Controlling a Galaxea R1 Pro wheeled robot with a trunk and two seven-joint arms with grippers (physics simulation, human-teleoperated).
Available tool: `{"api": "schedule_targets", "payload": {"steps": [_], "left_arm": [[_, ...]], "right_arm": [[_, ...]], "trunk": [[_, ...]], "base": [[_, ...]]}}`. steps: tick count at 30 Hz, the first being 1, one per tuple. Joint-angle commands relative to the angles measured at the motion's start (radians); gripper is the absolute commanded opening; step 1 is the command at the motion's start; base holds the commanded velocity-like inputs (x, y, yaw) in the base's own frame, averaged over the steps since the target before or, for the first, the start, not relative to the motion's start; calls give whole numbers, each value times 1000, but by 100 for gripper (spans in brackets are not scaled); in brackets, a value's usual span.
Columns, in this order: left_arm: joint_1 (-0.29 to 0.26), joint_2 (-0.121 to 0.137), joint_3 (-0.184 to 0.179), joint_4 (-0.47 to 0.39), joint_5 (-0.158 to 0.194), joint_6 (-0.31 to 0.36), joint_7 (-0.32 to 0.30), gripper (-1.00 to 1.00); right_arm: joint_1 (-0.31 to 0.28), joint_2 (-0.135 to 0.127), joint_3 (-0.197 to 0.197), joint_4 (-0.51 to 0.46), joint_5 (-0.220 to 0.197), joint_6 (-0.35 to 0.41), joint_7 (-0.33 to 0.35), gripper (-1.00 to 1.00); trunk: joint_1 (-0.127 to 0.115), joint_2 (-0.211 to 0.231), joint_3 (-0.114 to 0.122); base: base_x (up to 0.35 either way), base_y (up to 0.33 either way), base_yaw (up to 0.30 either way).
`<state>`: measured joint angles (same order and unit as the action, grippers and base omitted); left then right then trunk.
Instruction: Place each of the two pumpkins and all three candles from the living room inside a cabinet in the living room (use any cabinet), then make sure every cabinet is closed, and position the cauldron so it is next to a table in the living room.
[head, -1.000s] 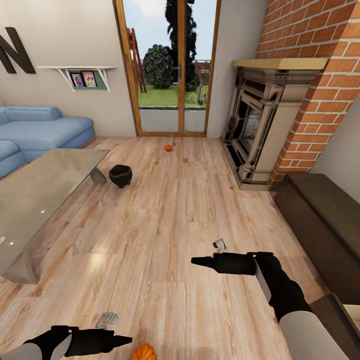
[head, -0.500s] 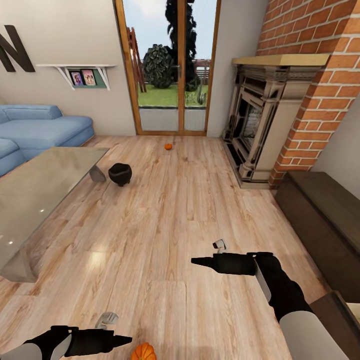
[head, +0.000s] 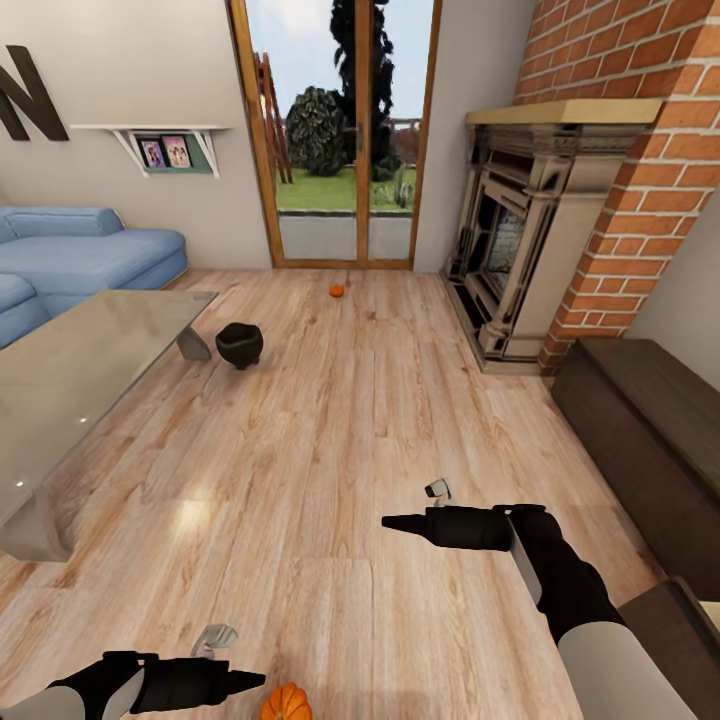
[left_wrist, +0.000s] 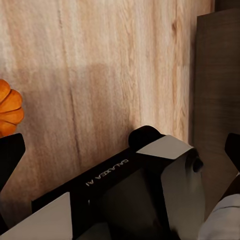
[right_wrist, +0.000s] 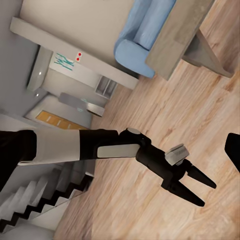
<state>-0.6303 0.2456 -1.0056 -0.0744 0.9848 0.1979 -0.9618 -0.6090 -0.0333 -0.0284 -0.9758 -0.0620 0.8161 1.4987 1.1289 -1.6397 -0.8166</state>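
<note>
One orange pumpkin (head: 285, 702) lies on the wood floor at the bottom edge of the head view, just right of my left gripper (head: 260, 680). The same pumpkin (left_wrist: 7, 107) shows beside one dark finger (left_wrist: 10, 155) in the left wrist view. A second pumpkin (head: 337, 291) sits far off by the glass door. The black cauldron (head: 240, 345) stands on the floor next to a leg of the pale-grey table (head: 80, 370). Along the right wall runs the dark-brown cabinet (head: 650, 430). My right gripper (head: 388, 521) hovers over bare floor, open, as is the left (right_wrist: 209, 194). The candles are out of view.
A brick fireplace (head: 520, 250) fills the back right, and a blue sofa (head: 80, 260) sits behind the table. A dark wood panel with a pale inside (head: 690, 620) juts in at the bottom right. Wide floor lies between table and cabinet.
The whole head view has shifted slightly, so table and cauldron sit a little higher. Both arms keep their pose.
</note>
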Motion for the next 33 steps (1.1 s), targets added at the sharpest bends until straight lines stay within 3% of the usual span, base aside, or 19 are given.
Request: {"api": "schedule_targets", "payload": {"steps": [1, 9, 18, 33], "left_arm": [[0, 0, 0, 0, 0, 0, 0, 100], [1, 0, 1, 0, 0, 0, 0, 100], [1, 2, 1, 1, 0, 0, 0, 100], [1, -1, 1, 11, 0, -3, 3, 100]], "right_arm": [[0, 0, 0, 0, 0, 0, 0, 100], [0, 1, 2, 7, 5, 0, -4, 100], [0, 5, 7, 8, 6, -1, -83, 100], [0, 3, 7, 3, 8, 0, -92, 100]], "trunk": [[4, -7, -3], [35, -63, -28], [69, -126, -56], [127, -231, -103]], "base": [[0, 0, 0], [0, 0, 0], [0, 0, 0], [0, 0, 0]]}}
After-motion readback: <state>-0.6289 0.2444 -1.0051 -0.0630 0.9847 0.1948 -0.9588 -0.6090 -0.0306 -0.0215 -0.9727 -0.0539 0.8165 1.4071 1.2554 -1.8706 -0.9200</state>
